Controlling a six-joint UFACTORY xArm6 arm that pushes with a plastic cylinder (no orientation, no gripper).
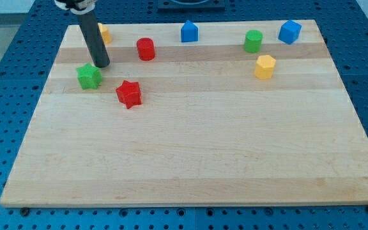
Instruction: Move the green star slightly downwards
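The green star point(89, 76) lies near the left edge of the wooden board point(190, 153), in its upper part. My tip point(101, 64) stands just above and to the right of the green star, very close to its upper right point. The dark rod rises from the tip toward the view's top left. A red star point(129, 94) lies to the right of and a little below the green star.
A yellow block point(105, 33) sits partly hidden behind the rod. A red cylinder point(145, 49), a blue block point(189, 31), a green cylinder point(253, 41), a blue block point(289, 31) and a yellow hexagonal block point(265, 66) lie along the board's top part.
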